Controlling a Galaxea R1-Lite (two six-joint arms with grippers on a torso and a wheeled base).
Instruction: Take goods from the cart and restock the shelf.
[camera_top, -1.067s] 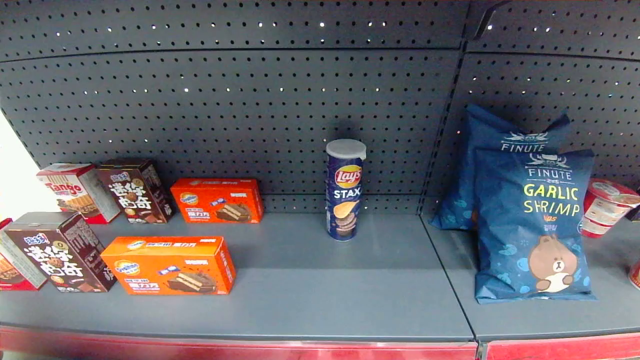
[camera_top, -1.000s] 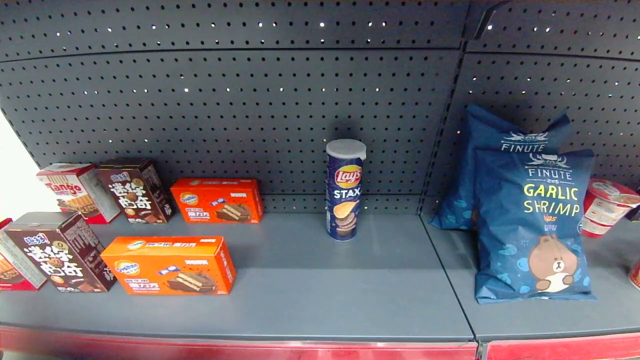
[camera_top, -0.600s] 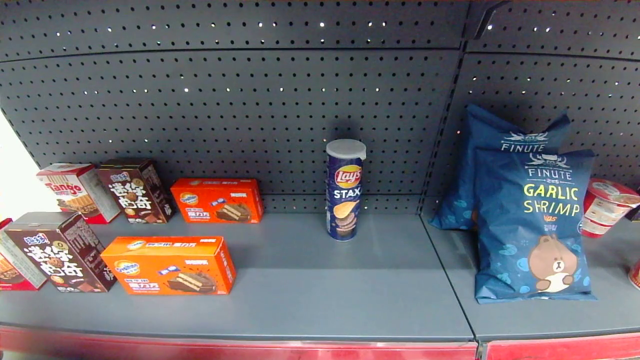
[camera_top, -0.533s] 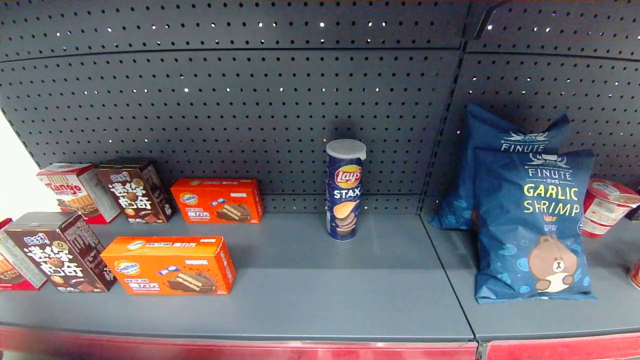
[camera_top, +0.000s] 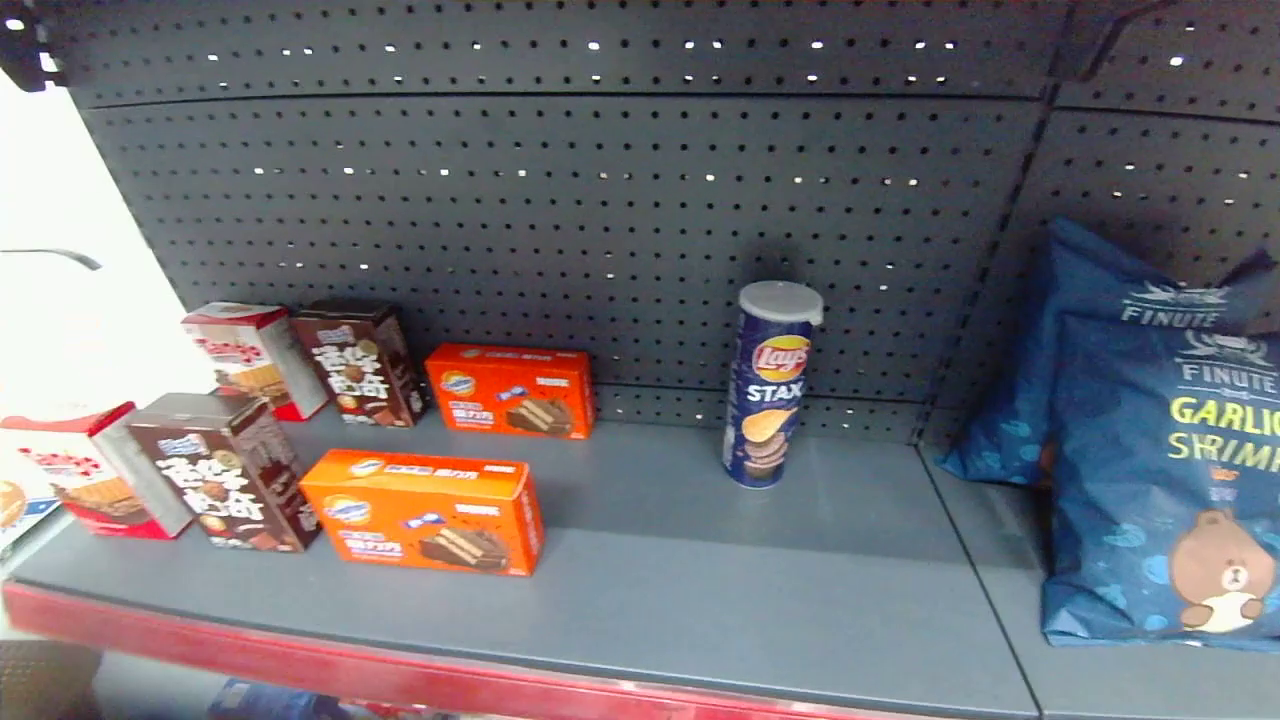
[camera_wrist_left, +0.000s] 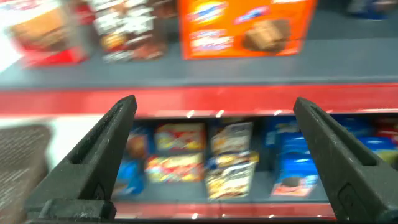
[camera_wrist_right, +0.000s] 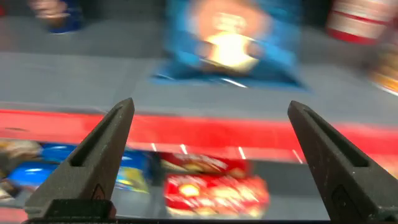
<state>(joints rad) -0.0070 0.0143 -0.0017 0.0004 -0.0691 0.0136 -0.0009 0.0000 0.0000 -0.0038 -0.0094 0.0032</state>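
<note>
While both arms hang low in front of the shelf (camera_top: 700, 610), the left gripper (camera_wrist_left: 214, 104) holds its jaws spread wide, and the shelf's red front edge runs straight across the gap between their tips. Beyond that gap, up on the grey deck, lies an orange wafer box (camera_wrist_left: 245, 28). A brown biscuit box (camera_wrist_left: 124, 28) stands past the tip of the jaw on the robot's left, and a red-and-white box (camera_wrist_left: 46, 37) stands farther out on that side. Below the red edge, framed between the two jaws, a lower tier holds blurred snack packets (camera_wrist_left: 205, 162).

The right gripper (camera_wrist_right: 211, 104) is likewise wide apart, with the same red edge crossing between its jaws. Past its gap a blue shrimp-snack bag (camera_wrist_right: 230, 40) printed with a bear lies on the deck, and a red cup (camera_wrist_right: 357, 18) sits beyond the jaw on the robot's right.

From the head camera the back of the shelf comes into sight: a dark pegboard wall (camera_top: 600, 230), a second row of boxes (camera_top: 510, 390) against it, and an upright blue chips can (camera_top: 772, 385) with a grey lid, well apart from the front orange wafer box (camera_top: 425, 510) and from the bear bag (camera_top: 1170, 480).
</note>
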